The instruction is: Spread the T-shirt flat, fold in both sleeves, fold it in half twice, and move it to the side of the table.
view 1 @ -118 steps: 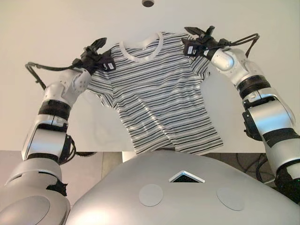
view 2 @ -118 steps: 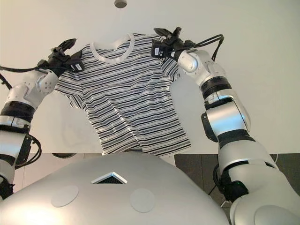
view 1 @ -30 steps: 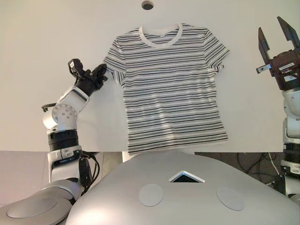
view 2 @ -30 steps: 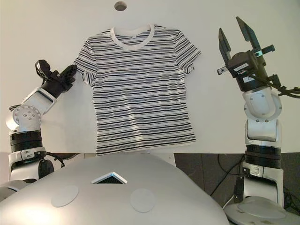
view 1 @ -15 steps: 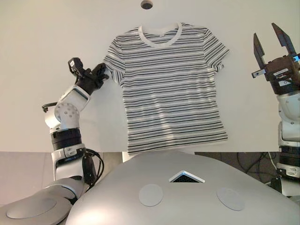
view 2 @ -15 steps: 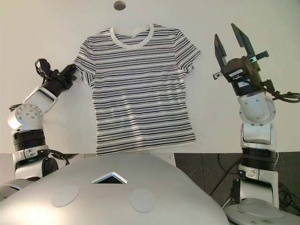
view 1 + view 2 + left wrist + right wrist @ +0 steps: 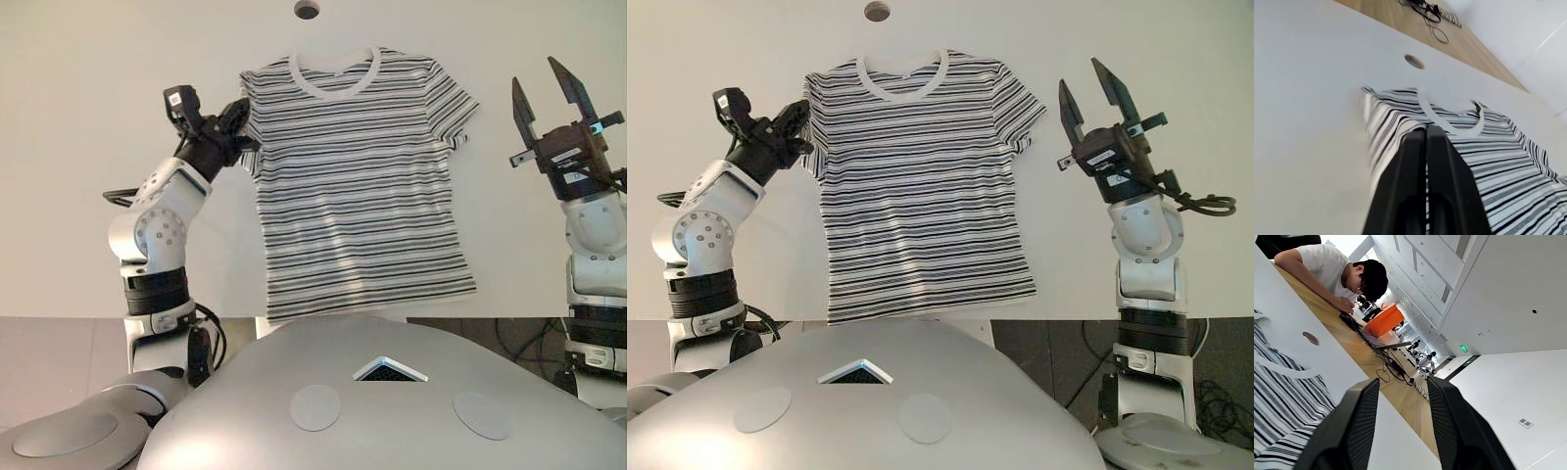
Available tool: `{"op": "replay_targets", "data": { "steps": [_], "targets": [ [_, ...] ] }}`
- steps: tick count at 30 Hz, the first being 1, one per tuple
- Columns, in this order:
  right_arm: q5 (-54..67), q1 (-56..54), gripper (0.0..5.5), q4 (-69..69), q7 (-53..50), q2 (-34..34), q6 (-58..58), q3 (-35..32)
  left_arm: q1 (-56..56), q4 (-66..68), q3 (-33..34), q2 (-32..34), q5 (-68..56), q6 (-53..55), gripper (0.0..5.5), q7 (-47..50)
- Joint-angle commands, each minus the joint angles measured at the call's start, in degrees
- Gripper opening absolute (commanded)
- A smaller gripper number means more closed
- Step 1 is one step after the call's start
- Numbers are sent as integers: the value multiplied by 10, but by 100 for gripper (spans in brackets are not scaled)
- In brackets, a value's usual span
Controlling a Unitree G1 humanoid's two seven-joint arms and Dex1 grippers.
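1. Left eye: striped T-shirt (image 7: 358,176) lies flat on the white table (image 7: 88,59). Its collar (image 7: 333,90) is at the far side, near the cable hole (image 7: 307,9), and its hem is at the near edge. The left gripper (image 7: 235,122) is on the left sleeve (image 7: 253,145), which is lifted but not yet over the body.
2. Right eye: right gripper (image 7: 1081,76) is raised beside the right sleeve (image 7: 1024,103), not touching it. Its fingers are spread wide with nothing between them.
3. Left wrist: left gripper (image 7: 1426,128) fingers are pressed together, pinching the sleeve edge. The cloth is held up beside the striped chest (image 7: 1488,161), with the collar just past the tips.
4. Right wrist: right gripper (image 7: 1403,382) fingers are apart and hold nothing. The T-shirt (image 7: 1283,396) lies on the table off to one side, clear of the fingers.
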Motion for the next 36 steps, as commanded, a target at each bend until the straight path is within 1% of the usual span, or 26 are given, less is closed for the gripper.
{"op": "replay_targets", "data": {
  "steps": [1, 5, 8, 10, 13, 16, 18, 21, 22, 24, 27, 30, 33, 36],
  "targets": [
    [-5, -10, 180, 7, -4, 7, 0, 2, -39, 22, -33, -22, 27, 5, 3, 8],
    [2, -13, 180, 10, -16, 12, 7, -17, -71, 65, -65, -48, 60, -3, 3, 9],
    [9, -19, 180, 11, -27, 18, 21, -31, -93, 94, -72, -68, 77, -10, 3, 11],
    [7, -19, 180, 10, -28, 21, 25, -28, -111, 120, -71, -81, 89, -18, 3, 14],
    [-3, -15, 180, 12, -24, 24, 29, -15, -114, 155, -94, -92, 121, -30, 3, 8],
    [-15, -12, 180, 37, -21, 23, 47, -5, -102, 144, -121, -88, 131, -25, 51, -21],
    [-26, -16, 180, 62, -27, 24, 66, 0, -96, 110, -120, -89, 131, -24, 87, -19],
    [-27, -47, 180, 130, -37, 40, 134, 4, -44, -45, -164, -20, 116, -44, 89, -121],
    [-22, -65, 180, 156, -38, 44, 147, 4, -26, -82, -167, -2, 114, -50, 89, -142],
    [51, -114, 180, 199, -4, 63, 248, -17, 5, -150, -147, 24, 98, -65, 89, -167],
    [168, -185, 180, 241, 86, 81, 394, -35, 48, -234, -122, 51, 92, -105, 89, -195],
    [257, -274, 180, 316, 146, 88, 558, -58, 95, -263, -105, 72, 124, -168, 89, -206],
    [280, -333, 180, 389, 169, 84, 622, -62, 114, -252, -101, 71, 128, -196, 89, -204],
    [289, -363, 180, 431, 186, 80, 652, -64, 123, -246, -105, 68, 127, -209, 89, -202]
  ]
}}
